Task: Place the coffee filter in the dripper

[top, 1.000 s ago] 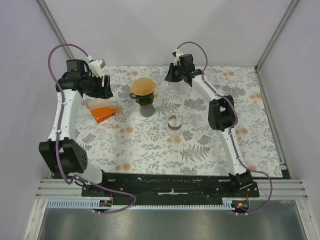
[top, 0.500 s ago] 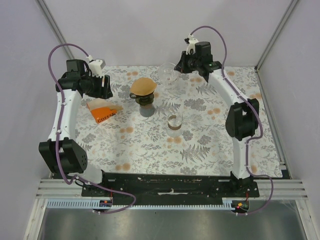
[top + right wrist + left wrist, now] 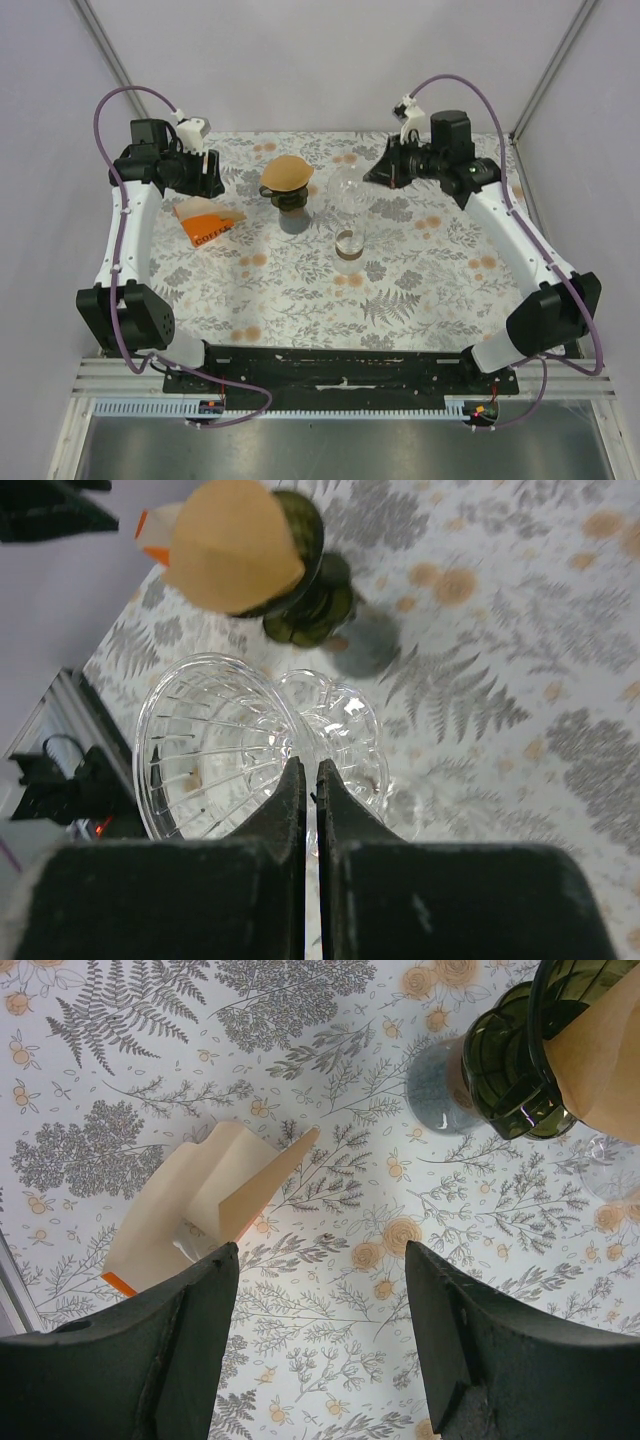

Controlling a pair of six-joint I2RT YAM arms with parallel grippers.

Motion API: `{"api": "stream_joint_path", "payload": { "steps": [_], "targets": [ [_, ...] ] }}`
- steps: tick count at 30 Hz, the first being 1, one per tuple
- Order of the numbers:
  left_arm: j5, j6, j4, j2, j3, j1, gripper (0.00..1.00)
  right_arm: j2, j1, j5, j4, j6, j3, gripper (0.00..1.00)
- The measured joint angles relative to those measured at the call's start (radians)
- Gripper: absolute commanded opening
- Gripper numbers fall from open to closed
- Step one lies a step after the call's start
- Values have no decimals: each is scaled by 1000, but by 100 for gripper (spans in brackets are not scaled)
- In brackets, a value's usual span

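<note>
Table point(image 3: 400, 290): fern-print cloth | walls point(image 3: 300, 60): plain | filter point(image 3: 288, 172) in green dripper point(image 3: 287, 199)

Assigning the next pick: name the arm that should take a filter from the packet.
Left. The left gripper, open, hangs high above the filter packet; the right gripper is shut on the glass dripper.

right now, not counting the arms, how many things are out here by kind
drippers: 2, a green dripper and a glass dripper
paper filter: 1
filter packet: 1
small glass: 1
grey base under the green one: 1
total: 6
</note>
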Motion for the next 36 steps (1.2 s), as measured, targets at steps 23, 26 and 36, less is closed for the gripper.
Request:
{"api": "stream_joint_path", "payload": {
  "steps": [23,26,36],
  "targets": [
    [-1,8,-24,0,0,0,74,-1,76,5,-135,-48,-171,0],
    [-1,10,-25,0,0,0,74,8,74,4,-132,-51,-171,0],
    [-1,16,-25,0,0,0,74,5,62,20,-130,-71,-168,0]
  ]
}}
